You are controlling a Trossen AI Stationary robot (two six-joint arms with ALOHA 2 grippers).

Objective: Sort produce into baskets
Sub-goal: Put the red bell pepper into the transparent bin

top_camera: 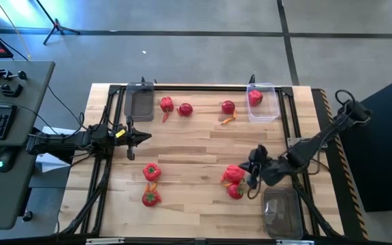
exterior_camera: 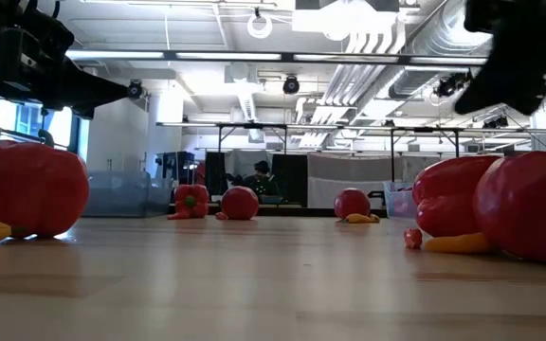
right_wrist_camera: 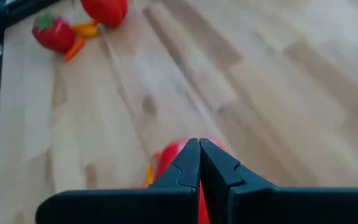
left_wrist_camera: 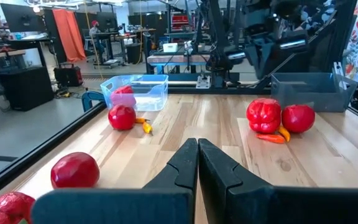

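Right gripper [top_camera: 253, 178], jaws together and empty, hangs over the red produce cluster [top_camera: 233, 181] at lower right of the high view. I judge these pieces light, glossy and slippery; best gripped across the body, not the green top. A tub [top_camera: 282, 212] sits just below. Left gripper [top_camera: 131, 138], jaws together, waits mid-left. Farther up, one bell pepper lies in the clear tub [top_camera: 273, 111]; nothing blocks me.

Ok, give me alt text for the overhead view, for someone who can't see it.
Red produce lies scattered on a wooden table with three tubs; only the far right tub holds a red piece. The shut right gripper hovers beside the near right red pile; the shut left gripper waits at the left.
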